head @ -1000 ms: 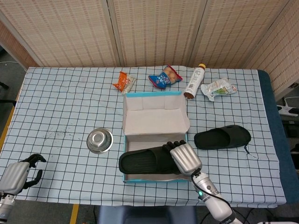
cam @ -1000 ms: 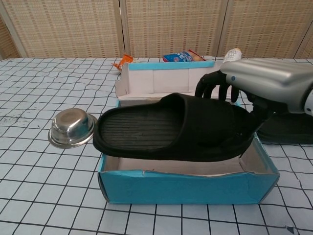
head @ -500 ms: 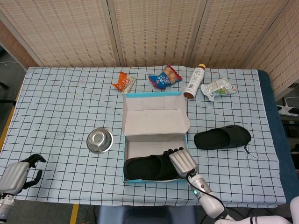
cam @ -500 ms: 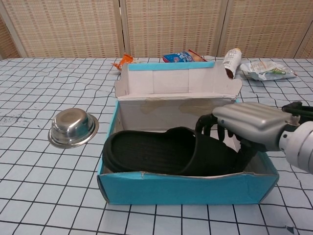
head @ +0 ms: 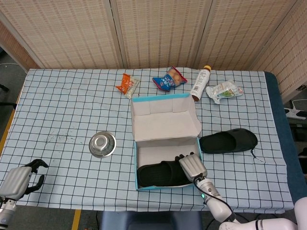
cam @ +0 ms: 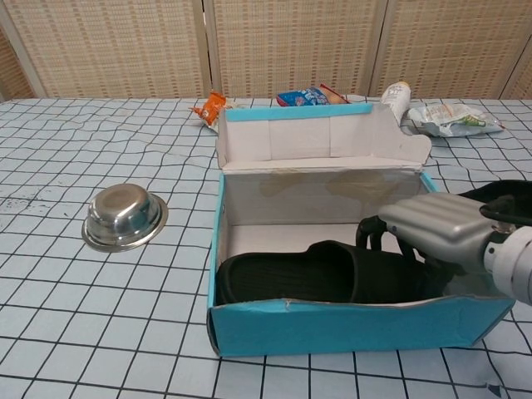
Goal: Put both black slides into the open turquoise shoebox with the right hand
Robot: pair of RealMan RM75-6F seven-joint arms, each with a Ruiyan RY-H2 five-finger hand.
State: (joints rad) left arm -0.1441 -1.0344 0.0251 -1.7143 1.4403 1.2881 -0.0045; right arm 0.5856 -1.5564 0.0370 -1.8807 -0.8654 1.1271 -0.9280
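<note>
One black slide [head: 160, 173] [cam: 312, 273] lies flat in the bottom of the open turquoise shoebox [head: 144, 188] [cam: 349, 328]. My right hand [head: 192, 166] [cam: 432, 229] is inside the box at the slide's right end, its fingers curled over the strap and still gripping it. The second black slide [head: 228, 140] [cam: 507, 194] rests on the table to the right of the box. My left hand [head: 18, 178] sits at the table's near left corner with its fingers curled in, holding nothing.
A steel bowl [head: 102, 143] [cam: 123, 218] stands left of the box. Behind the box's raised lid lie an orange snack packet [head: 127, 85], a blue snack bag [head: 169, 78], a bottle [head: 200, 83] on its side and a green-white bag [head: 224, 91].
My right hand has lowered the slide from above the box's front edge down onto its floor. The whole box has slid to the right with it.
</note>
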